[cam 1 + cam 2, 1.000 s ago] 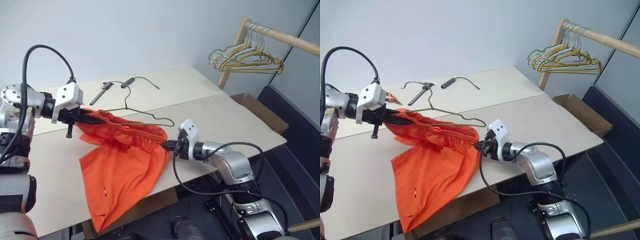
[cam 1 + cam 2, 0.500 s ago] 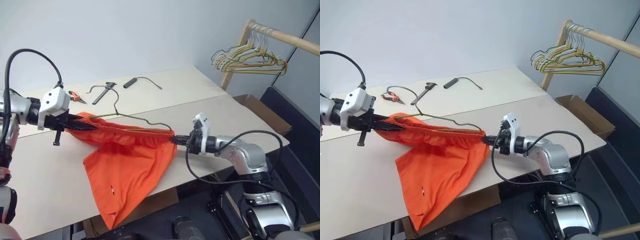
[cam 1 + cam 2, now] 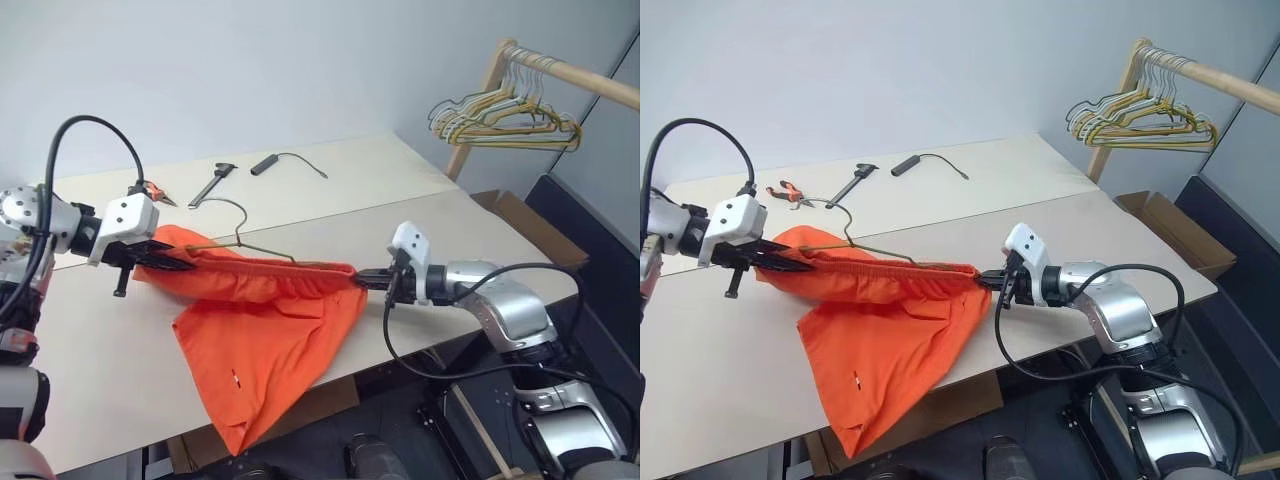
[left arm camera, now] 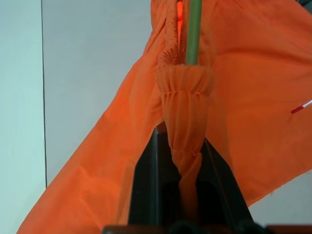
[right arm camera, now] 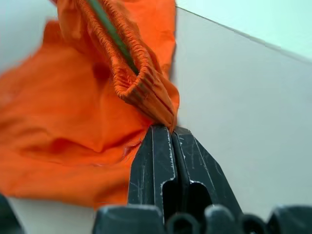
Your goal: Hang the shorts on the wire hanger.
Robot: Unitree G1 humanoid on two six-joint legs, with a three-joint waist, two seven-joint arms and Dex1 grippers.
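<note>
The left gripper [image 3: 165,265] is pinching one end of the orange shorts' [image 3: 265,325] gathered waistband, stretching it above the tabletop's [image 3: 420,215] middle, legs draping toward the near edge. The olive wire hanger [image 3: 250,245] is sitting inside that waistband. The right gripper [image 3: 368,280] is clamping the opposite end; the thin, limp fabric looks best held at the elastic.

Beige table [image 3: 420,215] with pliers [image 3: 788,192], a cabled tool [image 3: 266,163], orange shorts [image 3: 270,340].
</note>
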